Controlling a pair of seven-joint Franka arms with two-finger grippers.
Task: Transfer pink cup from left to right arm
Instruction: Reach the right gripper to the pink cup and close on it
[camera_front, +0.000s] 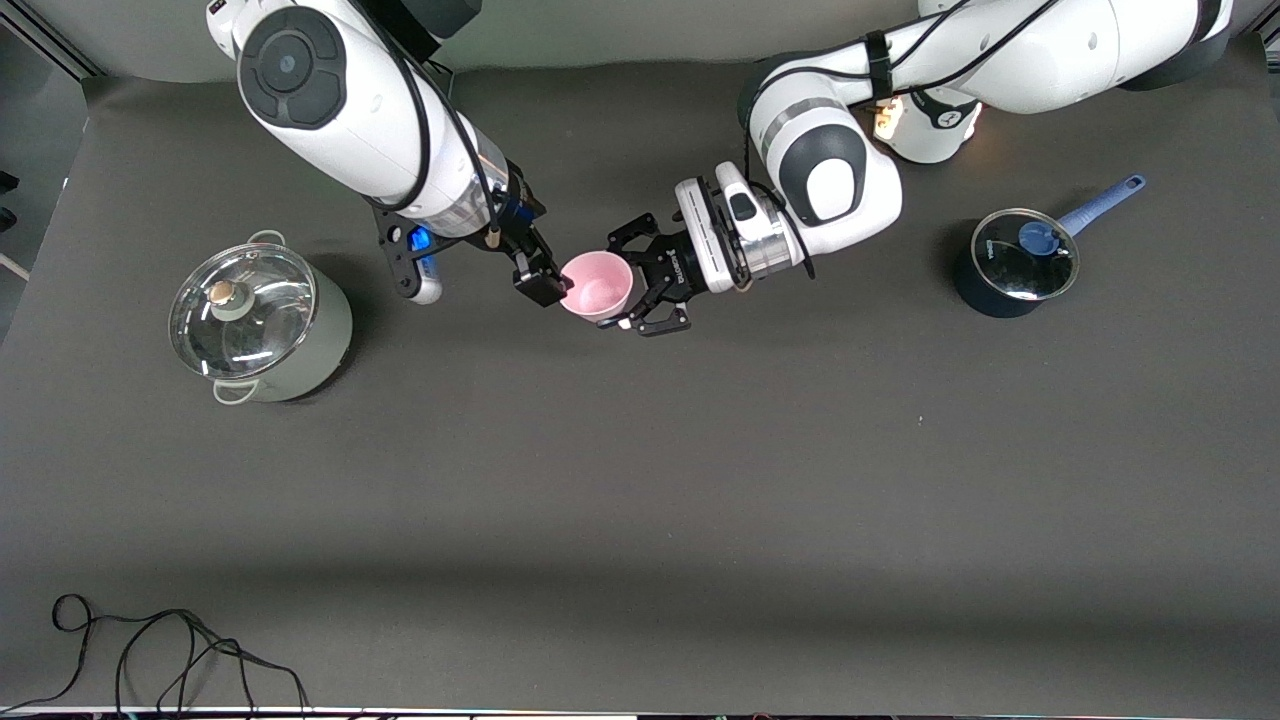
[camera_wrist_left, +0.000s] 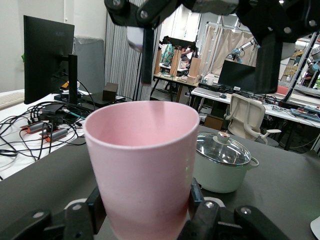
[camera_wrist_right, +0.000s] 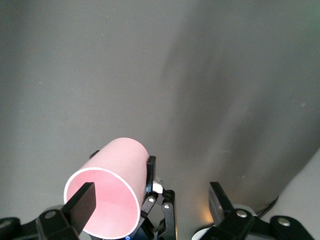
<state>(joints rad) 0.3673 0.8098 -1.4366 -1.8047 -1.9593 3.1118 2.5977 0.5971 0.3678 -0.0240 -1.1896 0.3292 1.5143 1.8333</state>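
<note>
Here, pink cup (camera_front: 598, 285) clamped in left tool (camera_front: 640, 283)

Even overhead light, soft shadows beside both pots, glare on glass lid (camera_front: 243, 312) (background slightly soft)

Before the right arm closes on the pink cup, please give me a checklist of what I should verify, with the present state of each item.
1. Left gripper shut on the pink cup: ok.
2. Cup held up in the air, upright over the table: ok.
3. Right gripper open: ok.
4. Right gripper's fingers straddle the cup's rim, one finger inside the mouth: not yet.
5. Right fingers already touch the cup wall: cannot tell.
6. Green pot and blue saucepan stand apart from the handover: ok.
</note>
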